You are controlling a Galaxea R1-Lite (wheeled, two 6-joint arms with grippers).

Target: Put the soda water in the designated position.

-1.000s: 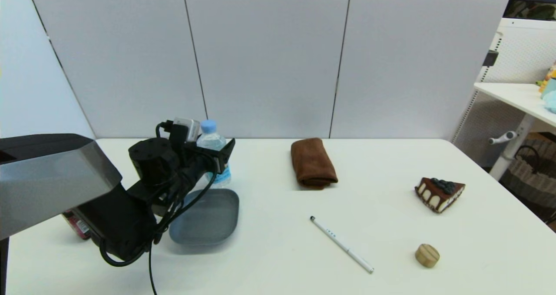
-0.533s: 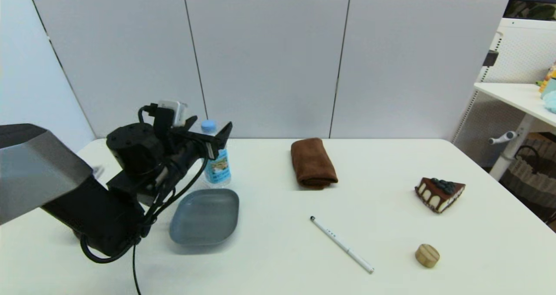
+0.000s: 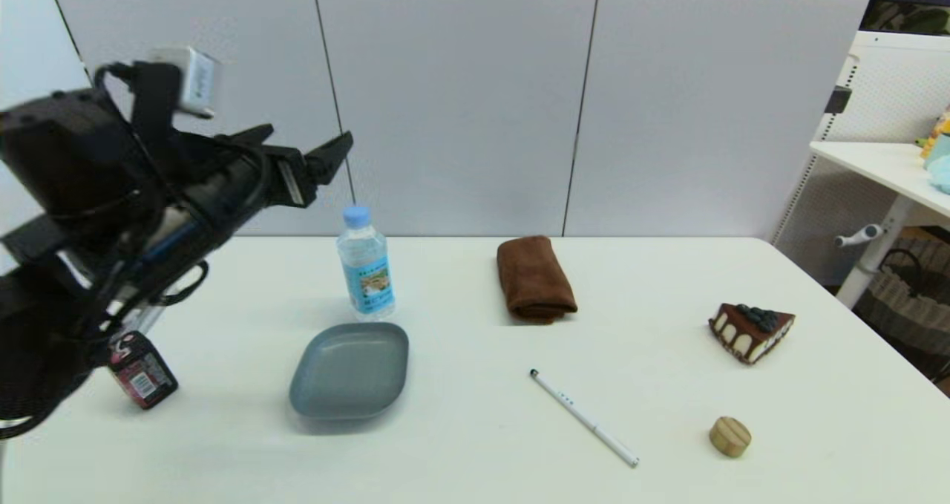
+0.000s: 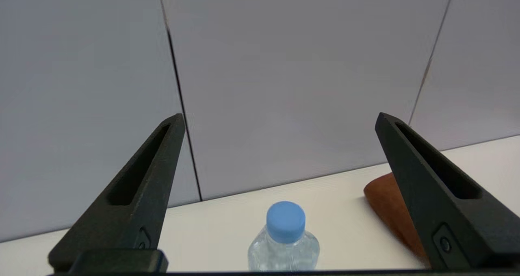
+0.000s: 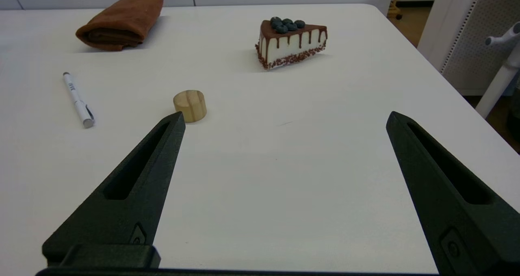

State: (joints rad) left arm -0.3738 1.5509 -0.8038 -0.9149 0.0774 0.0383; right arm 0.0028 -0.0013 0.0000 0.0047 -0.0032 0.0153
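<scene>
The soda water point(image 3: 365, 263), a clear bottle with a light blue cap, stands upright on bare white tabletop point(image 3: 445, 281) just behind the grey plate. Nothing marks the designated position. My left gripper point(image 3: 306, 136) hangs open in the air, above and to the left of the bottle, not touching it. In the left wrist view the gripper point(image 4: 279, 116) is spread wide, and the bottle's cap point(image 4: 285, 221) shows low between the fingers. My right gripper point(image 5: 284, 115) is open over the table's right part, with nothing in it, and is out of the head view.
A grey plate point(image 3: 349, 370) lies in front of the bottle. A brown towel point(image 3: 534, 277), a white pen point(image 3: 582, 417), a cake slice point(image 3: 751, 331) and a wooden cylinder point(image 3: 729, 436) lie to the right. A red-labelled box point(image 3: 141, 370) sits at the left.
The left gripper, which was around the bottle, has opened and risen up and to the left. The bottle stays standing in the same spot.
</scene>
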